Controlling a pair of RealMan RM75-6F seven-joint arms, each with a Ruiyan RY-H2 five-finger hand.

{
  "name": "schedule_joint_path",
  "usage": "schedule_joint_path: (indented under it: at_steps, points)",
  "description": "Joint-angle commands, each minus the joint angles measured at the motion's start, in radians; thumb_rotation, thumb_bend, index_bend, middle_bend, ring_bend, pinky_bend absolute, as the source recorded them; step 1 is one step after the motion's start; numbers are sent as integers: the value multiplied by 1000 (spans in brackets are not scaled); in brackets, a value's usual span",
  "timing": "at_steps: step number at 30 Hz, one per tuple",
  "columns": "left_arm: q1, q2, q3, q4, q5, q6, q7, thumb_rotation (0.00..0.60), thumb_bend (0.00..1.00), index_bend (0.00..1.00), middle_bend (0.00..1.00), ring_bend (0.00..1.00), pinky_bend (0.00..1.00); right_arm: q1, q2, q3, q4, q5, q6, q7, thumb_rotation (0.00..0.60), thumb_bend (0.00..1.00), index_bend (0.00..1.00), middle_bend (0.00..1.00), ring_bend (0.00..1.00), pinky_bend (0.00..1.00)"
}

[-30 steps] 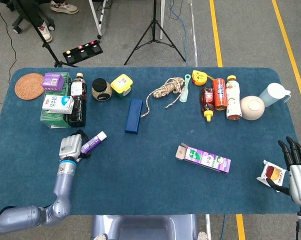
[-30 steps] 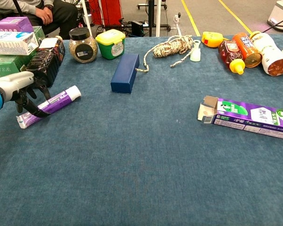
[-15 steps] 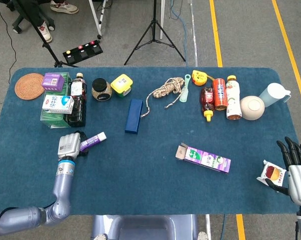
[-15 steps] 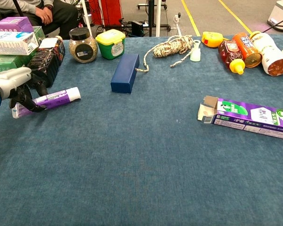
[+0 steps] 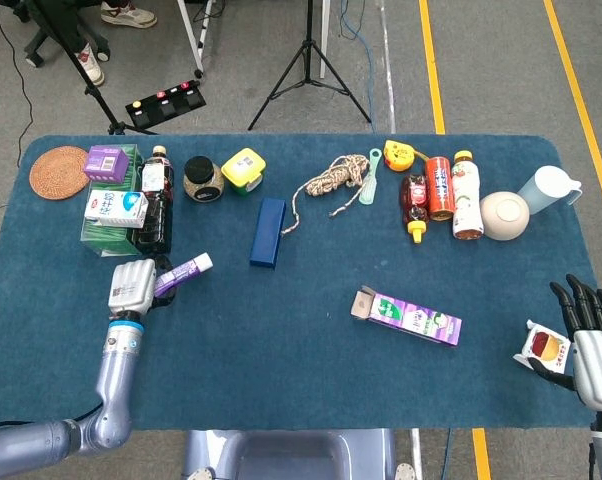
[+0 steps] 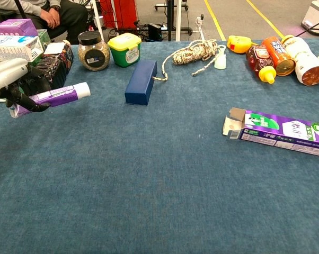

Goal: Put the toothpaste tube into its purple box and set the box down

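At the left side of the table [image 5: 311, 370], beside the stacked tea boxes [image 6: 11, 71] and the dark bottle [image 5: 155, 205]: left hand [image 5: 131, 287] grasping the purple toothpaste tube [image 6: 56, 97], fingers [image 6: 19, 100] wrapped round its tail end, white cap pointing toward the middle of the table. Tube apparently lifted clear of the cloth in the chest view, tilted slightly cap-up. Pick-up step looks done; insertion not yet begun.

Near the middle right: purple box [image 6: 278, 132] lying flat, well apart from the tube, its opened flap end facing left toward the held tube. Nothing touching it.

At the near right edge: right hand [image 5: 591, 335], fingers spread and straight, grasping nothing, just beside a small carton with a fruit picture [image 5: 543, 347]; contact with it cannot be told.

Next, by judgement: carrying the tube across to the box's open end, cap leading, lined up with the box's long axis. Likely also bringing the right hand over to steady or lift the box, since a light carton would probably slide when pushed. Risk of the tube catching on the flaps.
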Motion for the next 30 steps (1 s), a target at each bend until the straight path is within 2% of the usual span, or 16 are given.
schedule_joint_path:
  at_steps: [1,7,11,15,21,26,30]
  points:
    - [14,44,16,-37,63,-13,-35,600,399,527,383,458,688,4,-3,-1,3,1,-7,-3,600,0,40,0,0,0]
    - [27,149,41,-115,210,-14,-68,600,399,534,392,465,688,41,7,0,8,32,-87,-4,600,0,41,0,0,0]
    - [21,236,52,-166,317,-54,-124,600,400,535,398,467,688,107,20,29,-4,96,-191,-31,600,0,41,4,0,0]
    - [17,284,46,-190,361,-69,-148,600,394,538,400,470,688,171,34,54,-17,174,-290,-85,600,0,40,4,0,0]
    - [12,326,28,-221,380,-80,-166,600,390,538,401,470,688,267,47,97,-113,370,-431,-132,600,0,41,4,0,2]
    - [15,357,13,-246,386,-80,-187,600,386,538,400,471,687,363,4,123,-182,565,-445,-290,600,0,40,5,0,5]
    - [17,382,1,-260,389,-78,-202,600,380,538,401,470,686,436,-51,120,-205,700,-433,-416,600,0,39,19,6,5]
